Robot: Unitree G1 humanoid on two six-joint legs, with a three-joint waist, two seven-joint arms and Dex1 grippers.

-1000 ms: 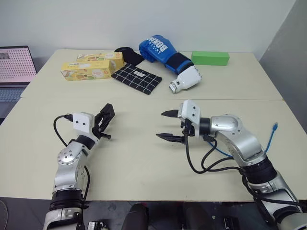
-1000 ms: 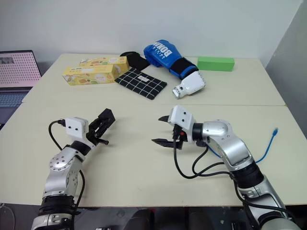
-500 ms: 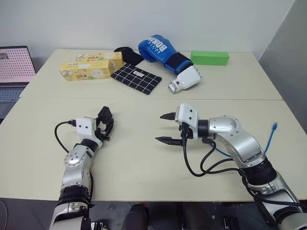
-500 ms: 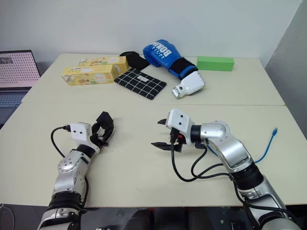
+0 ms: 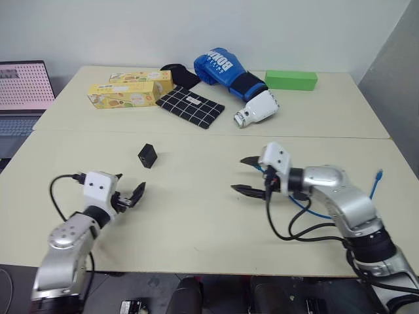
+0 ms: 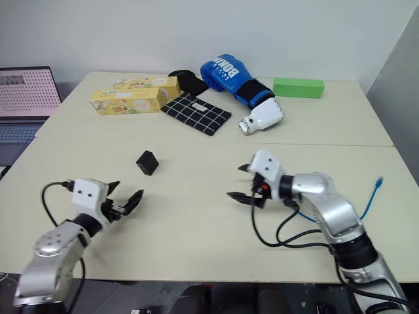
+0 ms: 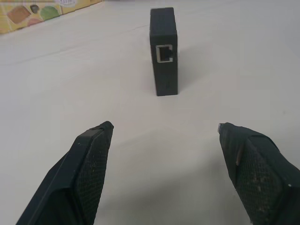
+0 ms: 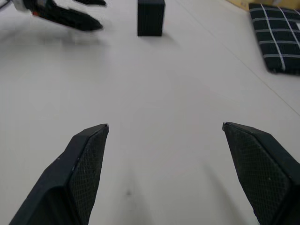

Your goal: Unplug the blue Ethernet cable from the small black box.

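Small black box [image 5: 147,156] stands alone on the table [image 5: 196,222], left of centre, just on the near side of the seam, its empty port facing the L gripper [image 5: 129,194] per the left wrist view. Nothing plugged in. L gripper sits near the table's front-left edge, jaws spread wide, nothing between them, box well apart from the tips. R gripper [image 5: 245,175] hovers over mid-table, right of centre, jaws also wide, holding nothing. Blue Ethernet cable [image 5: 374,183] lies by the table's right edge, plug end free, rest running under the R arm. Far side of table: two yellow cartons [image 5: 124,91] toward the back-left, black checked pouch [image 5: 188,106] just beside them, blue boxing glove [image 5: 229,75] behind it, green block [image 5: 291,80] near the back edge. Laptop [image 5: 23,91] off the table's left side.
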